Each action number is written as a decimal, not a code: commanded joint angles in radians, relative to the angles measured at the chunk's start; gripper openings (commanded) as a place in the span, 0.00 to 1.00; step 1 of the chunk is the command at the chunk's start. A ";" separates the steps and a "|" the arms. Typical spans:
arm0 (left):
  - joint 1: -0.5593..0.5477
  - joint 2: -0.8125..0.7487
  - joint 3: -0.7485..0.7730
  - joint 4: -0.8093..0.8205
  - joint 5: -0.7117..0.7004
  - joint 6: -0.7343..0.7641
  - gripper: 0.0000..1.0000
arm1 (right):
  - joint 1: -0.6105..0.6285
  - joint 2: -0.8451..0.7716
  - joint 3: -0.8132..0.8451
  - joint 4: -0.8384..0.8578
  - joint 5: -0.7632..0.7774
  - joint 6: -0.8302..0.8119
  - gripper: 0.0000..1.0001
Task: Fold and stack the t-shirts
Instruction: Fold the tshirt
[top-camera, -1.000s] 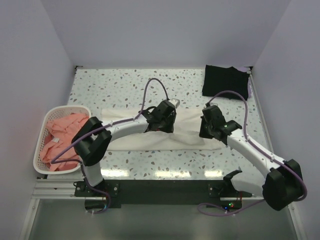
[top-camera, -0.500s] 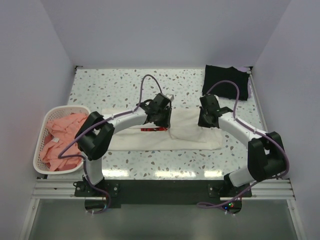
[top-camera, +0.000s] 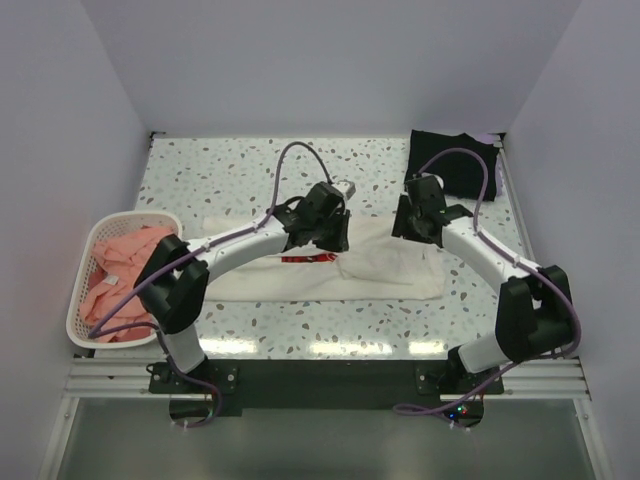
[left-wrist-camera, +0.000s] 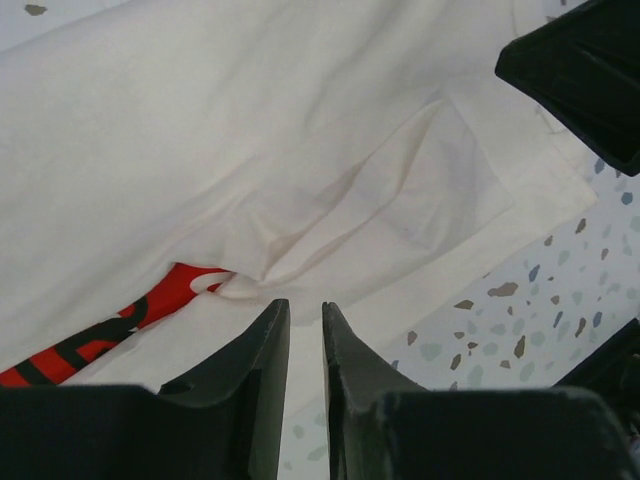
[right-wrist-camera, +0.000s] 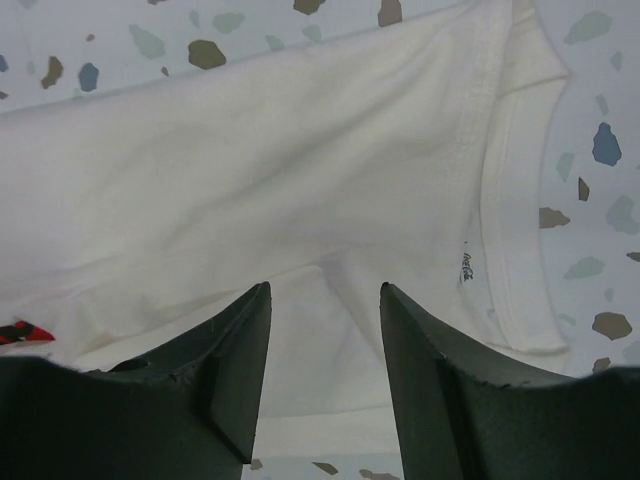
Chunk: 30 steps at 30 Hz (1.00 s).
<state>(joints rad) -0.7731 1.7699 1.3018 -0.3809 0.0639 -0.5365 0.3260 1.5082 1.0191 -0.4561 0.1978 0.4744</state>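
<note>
The white t-shirt (top-camera: 300, 282) is laid as a long folded band across the middle of the counter (top-camera: 240, 170), probably ready for a crosswise fold before stacking on the black t-shirt (top-camera: 455, 160) at the far right corner. Both arms are stretched forward over its far edge, the left tool (left-wrist-camera: 305, 312) held slightly parted and the right tool (right-wrist-camera: 325, 292) about half open, nothing being pinched.

basket (top-camera: 135, 216) at left edge, black t-shirt (top-camera: 445, 150) back right
</note>
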 joint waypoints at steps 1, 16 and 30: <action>-0.032 0.003 0.045 0.053 0.020 0.006 0.22 | -0.004 -0.106 0.026 0.008 -0.035 0.010 0.52; -0.045 0.164 -0.110 0.232 0.002 -0.140 0.08 | -0.004 -0.120 -0.323 0.280 -0.248 0.176 0.48; -0.031 0.039 -0.006 0.131 -0.027 -0.077 0.17 | -0.004 -0.126 -0.335 0.234 -0.204 0.170 0.46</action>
<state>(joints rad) -0.8131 1.8957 1.2148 -0.2272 0.0647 -0.6479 0.3244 1.4235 0.6743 -0.2195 -0.0261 0.6411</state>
